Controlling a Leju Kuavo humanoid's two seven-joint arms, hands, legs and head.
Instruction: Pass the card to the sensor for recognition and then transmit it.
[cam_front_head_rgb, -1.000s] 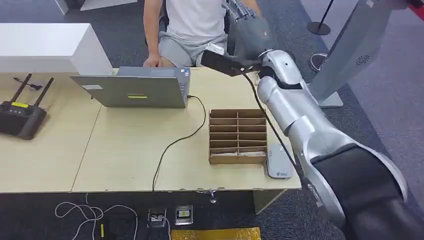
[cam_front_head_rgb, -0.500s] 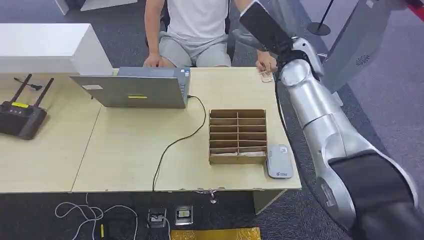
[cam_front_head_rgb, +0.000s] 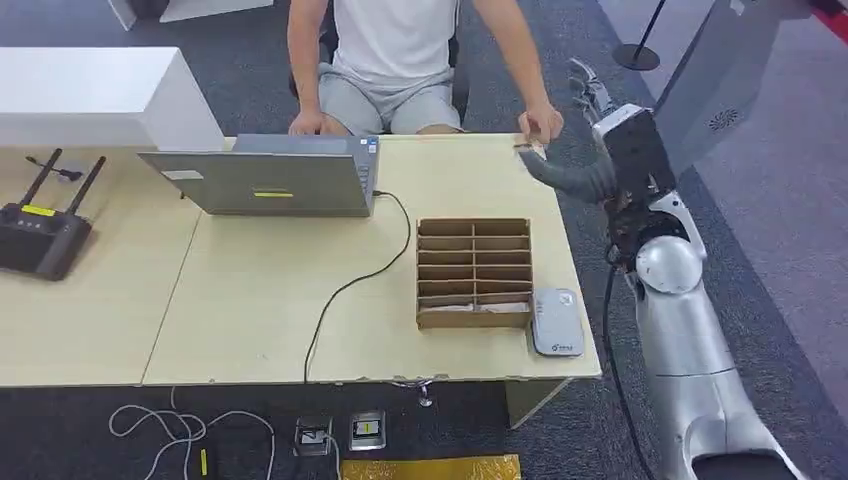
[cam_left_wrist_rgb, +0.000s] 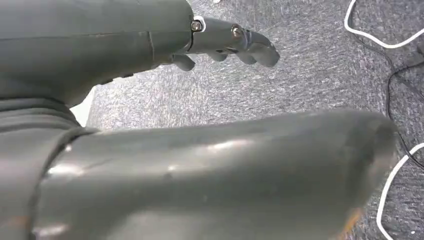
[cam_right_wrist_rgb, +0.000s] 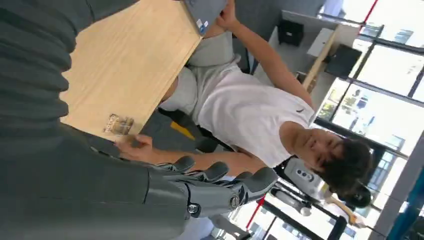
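A seated person (cam_front_head_rgb: 395, 50) at the table's (cam_front_head_rgb: 250, 300) twelve o'clock side is cut off at the shoulders by the head view's upper edge. The card (cam_right_wrist_rgb: 119, 124), lying on the tabletop beside the person's hand (cam_front_head_rgb: 541, 124), is too small for its print to be read. The right hand (cam_front_head_rgb: 590, 90) is half hidden behind its own wrist. The left hand (cam_left_wrist_rgb: 227, 42) is partly hidden behind its thick thumb.

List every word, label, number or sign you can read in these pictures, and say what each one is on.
None can be read.
Laptop: a white sticker and a yellow strip on the lid, a blue sticker at its corner, all too small.
White sensor: a small mark near its front edge, blurred.
Router: a yellow label, illegible.
Card on the table: printed pattern, too blurred.
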